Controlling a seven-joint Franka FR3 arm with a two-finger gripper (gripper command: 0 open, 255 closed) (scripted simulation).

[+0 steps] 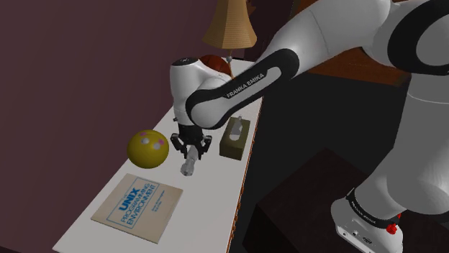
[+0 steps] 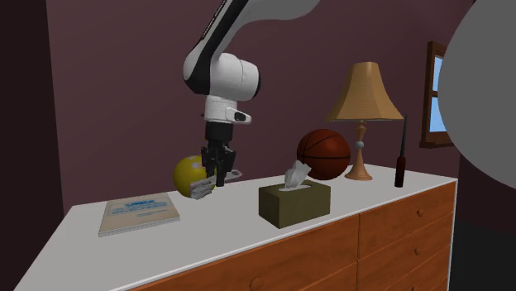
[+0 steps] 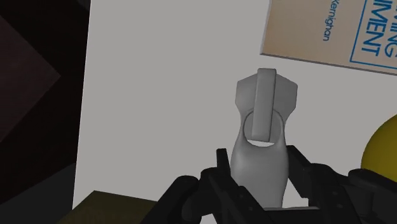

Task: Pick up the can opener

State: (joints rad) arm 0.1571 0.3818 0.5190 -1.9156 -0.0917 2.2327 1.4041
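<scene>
The can opener (image 3: 262, 137) is a pale grey, plain-drawn tool with a loop handle. My black gripper (image 3: 261, 184) is shut on it, fingers clasping its upper end. In the shoulder view the gripper (image 1: 190, 149) hangs above the white dresser top (image 1: 86, 230), and the can opener (image 1: 188, 167) sticks out below the fingertips. The second exterior view shows the gripper (image 2: 217, 169) holding the can opener (image 2: 203, 187) lifted off the surface, in front of the yellow ball (image 2: 192, 171).
A yellow ball (image 1: 148, 149) lies beside the gripper. A book (image 1: 137, 207) lies flat toward the dresser's near end. An olive tissue box (image 1: 234, 136) stands by the front edge. A basketball (image 2: 323, 154), lamp (image 2: 361, 103) and dark screwdriver (image 2: 401, 161) stand farther along.
</scene>
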